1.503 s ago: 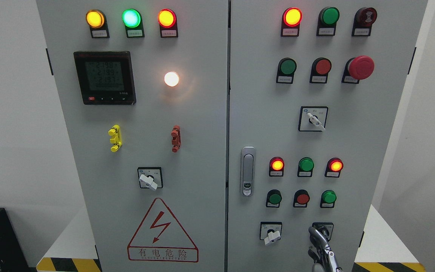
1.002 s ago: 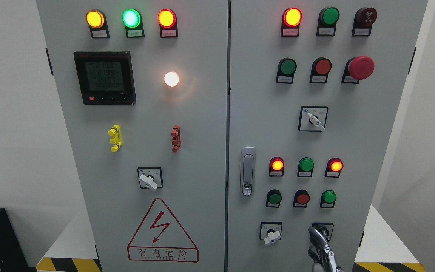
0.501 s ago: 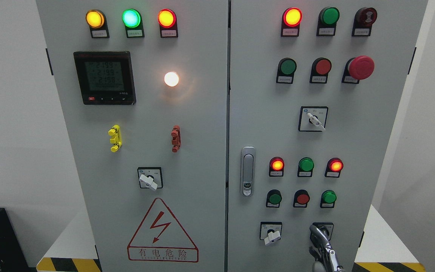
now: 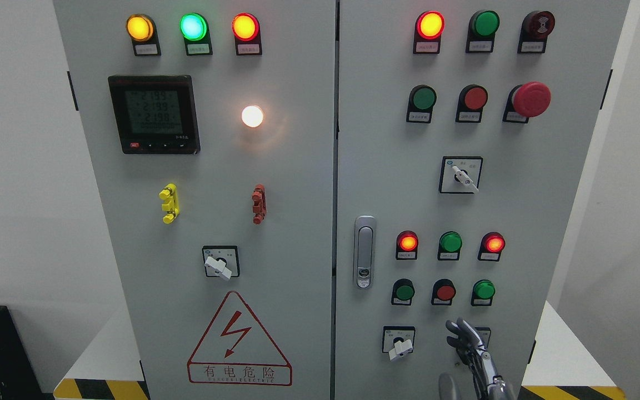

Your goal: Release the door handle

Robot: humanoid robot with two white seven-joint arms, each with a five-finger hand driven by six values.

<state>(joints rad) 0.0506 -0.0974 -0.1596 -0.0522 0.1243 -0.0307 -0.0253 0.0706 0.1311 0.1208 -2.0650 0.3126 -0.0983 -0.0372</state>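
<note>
The grey cabinet (image 4: 298, 166) has two doors. On the left door, three lit lamps line the top edge, with a black meter (image 4: 154, 114) under them, a glowing white lamp (image 4: 252, 116) to its right, and a red warning triangle (image 4: 239, 340) near the bottom edge. On the right door, the silver door handle (image 4: 364, 252) stands upright just beside the door's left edge, about mid-height, with nothing touching it. Further right, near the bottom edge, the right hand (image 4: 467, 347) rises in front of a rotary switch (image 4: 482, 335). Its fingers (image 4: 458, 332) are spread and slightly curled, holding nothing, well apart from the handle.
</note>
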